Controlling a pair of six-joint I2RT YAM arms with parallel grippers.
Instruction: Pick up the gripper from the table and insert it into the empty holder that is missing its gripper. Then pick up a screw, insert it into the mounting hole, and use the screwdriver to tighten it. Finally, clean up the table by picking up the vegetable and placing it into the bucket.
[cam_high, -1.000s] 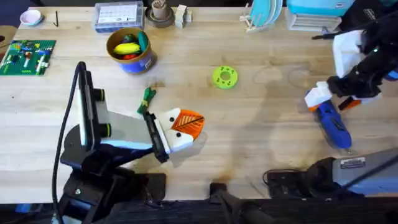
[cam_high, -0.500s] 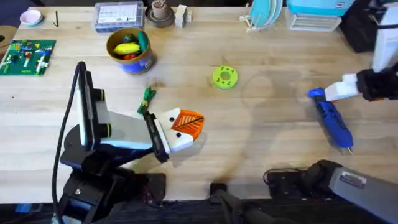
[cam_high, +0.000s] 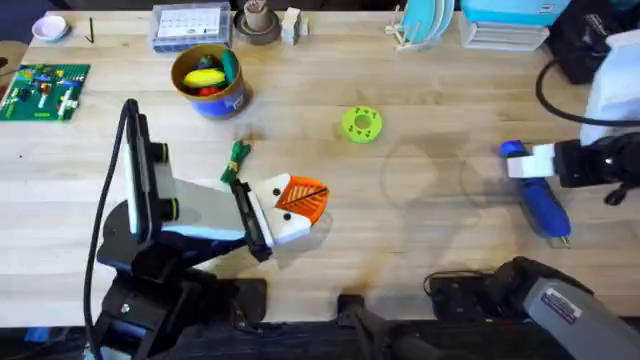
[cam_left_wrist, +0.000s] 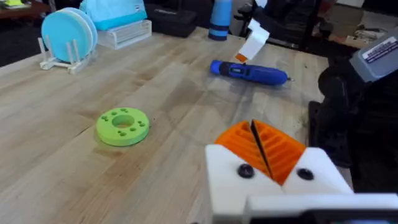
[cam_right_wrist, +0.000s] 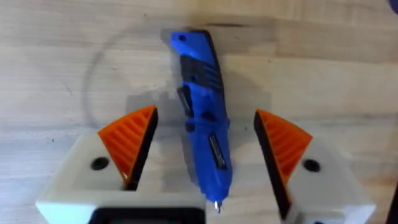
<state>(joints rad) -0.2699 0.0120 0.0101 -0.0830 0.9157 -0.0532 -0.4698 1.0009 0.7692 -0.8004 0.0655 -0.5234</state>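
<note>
The blue screwdriver lies flat on the table at the right, also in the left wrist view. My right gripper hovers open over it, its orange pads on either side and clear of the screwdriver. From overhead, the right gripper sits above the handle end. My left gripper rests shut near the table's middle front. Both of its white holders carry orange pads with dark screw heads. No loose gripper piece is in view. The green vegetable lies just behind the left gripper. The blue bucket stands at the back left.
A green round disc with holes lies mid-table. A green circuit board sits at the far left. A clear parts box, a brown cup and a rack of blue plates line the back edge. The bucket holds toy food.
The right arm has moved a little toward the table's front, and its gripper has turned to sit squarely over the screwdriver. The screwdriver has shifted slightly right. The left arm has not moved.
</note>
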